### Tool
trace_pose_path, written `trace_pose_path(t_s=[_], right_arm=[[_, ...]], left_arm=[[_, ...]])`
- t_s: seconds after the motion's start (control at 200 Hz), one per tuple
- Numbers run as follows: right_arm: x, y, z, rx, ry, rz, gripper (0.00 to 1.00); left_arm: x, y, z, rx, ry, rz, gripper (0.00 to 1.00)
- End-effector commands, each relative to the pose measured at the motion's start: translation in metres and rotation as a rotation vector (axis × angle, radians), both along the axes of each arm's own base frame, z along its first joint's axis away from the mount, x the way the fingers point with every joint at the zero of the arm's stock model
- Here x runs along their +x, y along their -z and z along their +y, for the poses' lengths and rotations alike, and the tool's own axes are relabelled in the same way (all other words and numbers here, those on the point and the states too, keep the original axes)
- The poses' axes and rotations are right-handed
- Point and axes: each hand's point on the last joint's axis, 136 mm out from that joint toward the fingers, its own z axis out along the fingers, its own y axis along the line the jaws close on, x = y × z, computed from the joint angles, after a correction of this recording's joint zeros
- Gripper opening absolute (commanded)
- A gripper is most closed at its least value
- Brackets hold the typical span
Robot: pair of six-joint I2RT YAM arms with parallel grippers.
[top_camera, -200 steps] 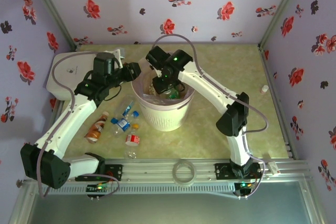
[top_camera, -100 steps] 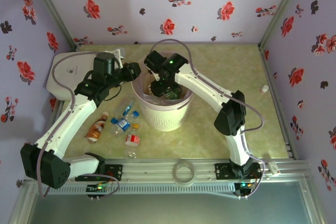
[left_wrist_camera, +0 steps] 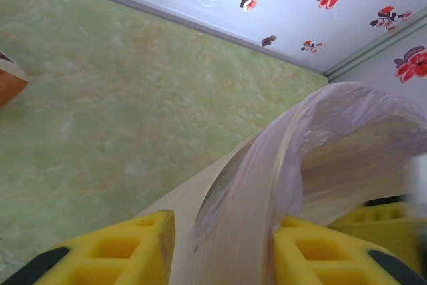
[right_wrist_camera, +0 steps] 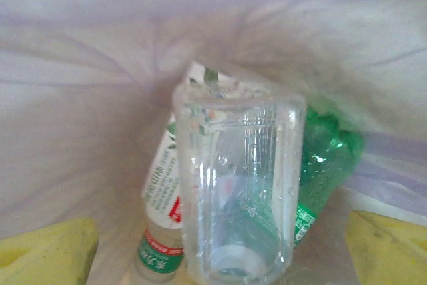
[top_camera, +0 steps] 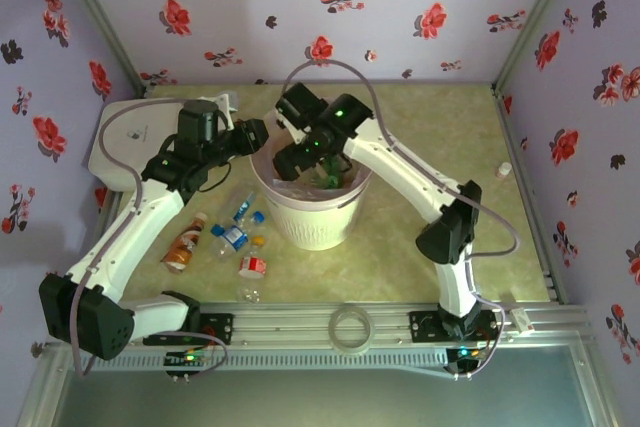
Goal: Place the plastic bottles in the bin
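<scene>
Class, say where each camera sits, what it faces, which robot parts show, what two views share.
Top external: above, behind; faces down on round white ribbed plastic bin; both arms show.
Left wrist: faces across table; left gripper pinching bin rim.
Right wrist: looks into bin at clear plastic bottle; right gripper open.
Wrist views share pale pink bag liner.

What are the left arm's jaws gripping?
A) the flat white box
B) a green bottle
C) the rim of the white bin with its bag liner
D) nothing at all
C: the left wrist view shows the left arm's jaws closed on either side of the bin rim and its liner.
</scene>
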Motion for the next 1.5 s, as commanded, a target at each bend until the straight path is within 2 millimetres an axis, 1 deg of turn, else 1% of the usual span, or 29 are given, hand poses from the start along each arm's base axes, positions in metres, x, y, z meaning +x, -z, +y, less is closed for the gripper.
trace_pose_path(t_s=[0.0, 0.075, 0.16, 0.28, 0.345, 0.375, 0.465, 0.51, 0.545, 0.585, 0.66, 0.76, 0.835, 0.88, 0.93, 0.985, 1.005, 1.12, 1.135, 1.21, 1.305, 1.36, 1.495], right_arm=[[-0.008, -0.045, -0.013, 0.024, -0.024, -0.089, 0.99], [-0.009, -0.051, -0.018, 0.012, -0.028, -0.105, 0.99], [-0.011, -0.061, -0.019, 0.033, -0.032, -0.119, 0.99], [-0.013, -0.090, -0.027, 0.078, -0.022, -0.184, 0.99], [-0.013, -0.108, -0.037, 0.098, -0.010, -0.240, 0.98], [-0.014, -0.113, -0.041, 0.097, -0.005, -0.259, 0.98], [-0.015, -0.134, -0.069, 0.074, 0.057, -0.337, 0.97], [-0.017, -0.140, -0.084, 0.056, 0.092, -0.364, 0.97], [-0.015, -0.146, -0.103, 0.023, 0.150, -0.402, 0.97], [-0.014, -0.148, -0.124, -0.012, 0.213, -0.424, 0.96], [-0.014, -0.144, -0.162, -0.044, 0.327, -0.421, 0.95], [-0.019, -0.123, -0.209, -0.034, 0.460, -0.337, 0.93], [-0.027, -0.101, -0.246, -0.088, 0.564, -0.278, 0.91], [-0.035, -0.084, -0.266, -0.132, 0.621, -0.213, 0.90], [-0.046, -0.065, -0.282, -0.176, 0.672, -0.131, 0.89], [-0.058, -0.046, -0.294, -0.231, 0.710, -0.053, 0.89], [-0.061, -0.042, -0.297, -0.243, 0.718, -0.039, 0.89], [-0.082, -0.001, -0.308, -0.316, 0.767, 0.103, 0.88], [-0.086, 0.006, -0.305, -0.302, 0.767, 0.140, 0.87], [-0.100, 0.036, -0.303, -0.311, 0.787, 0.258, 0.86], [-0.116, 0.070, -0.308, -0.404, 0.798, 0.380, 0.87], [-0.121, 0.085, -0.309, -0.457, 0.788, 0.432, 0.88], [-0.118, 0.116, -0.310, -0.517, 0.761, 0.469, 0.90]], left_arm=[[0.002, 0.016, 0.007, 0.024, -0.023, 0.037, 0.39], [0.002, 0.014, 0.007, 0.022, -0.022, 0.033, 0.39], [0.002, 0.015, 0.007, 0.024, -0.022, 0.033, 0.39], [0.002, 0.017, 0.007, 0.023, -0.025, 0.041, 0.39], [0.002, 0.017, 0.007, 0.025, -0.023, 0.040, 0.39], [0.001, 0.016, 0.007, 0.027, -0.021, 0.038, 0.39], [0.002, 0.016, 0.008, 0.028, -0.021, 0.035, 0.39], [0.002, 0.014, 0.007, 0.026, -0.021, 0.033, 0.39], [0.002, 0.014, 0.007, 0.027, -0.020, 0.032, 0.39], [0.002, 0.015, 0.007, 0.029, -0.020, 0.033, 0.39], [0.003, 0.015, 0.007, 0.030, -0.020, 0.033, 0.39], [0.003, 0.015, 0.007, 0.028, -0.019, 0.033, 0.39], [0.003, 0.013, 0.007, 0.026, -0.020, 0.026, 0.39], [0.004, 0.012, 0.007, 0.024, -0.021, 0.024, 0.39], [0.004, 0.010, 0.007, 0.024, -0.020, 0.021, 0.39], [0.004, 0.011, 0.006, 0.024, -0.020, 0.026, 0.39], [0.004, 0.011, 0.006, 0.025, -0.020, 0.028, 0.39], [0.004, 0.011, 0.006, 0.020, -0.023, 0.028, 0.39], [0.004, 0.011, 0.006, 0.020, -0.023, 0.028, 0.39], [0.004, 0.010, 0.006, 0.011, -0.026, 0.023, 0.39], [0.003, 0.009, 0.007, 0.005, -0.027, 0.014, 0.39], [0.003, 0.012, 0.007, 0.006, -0.028, 0.017, 0.39], [0.004, 0.017, 0.006, 0.002, -0.031, 0.026, 0.39]])
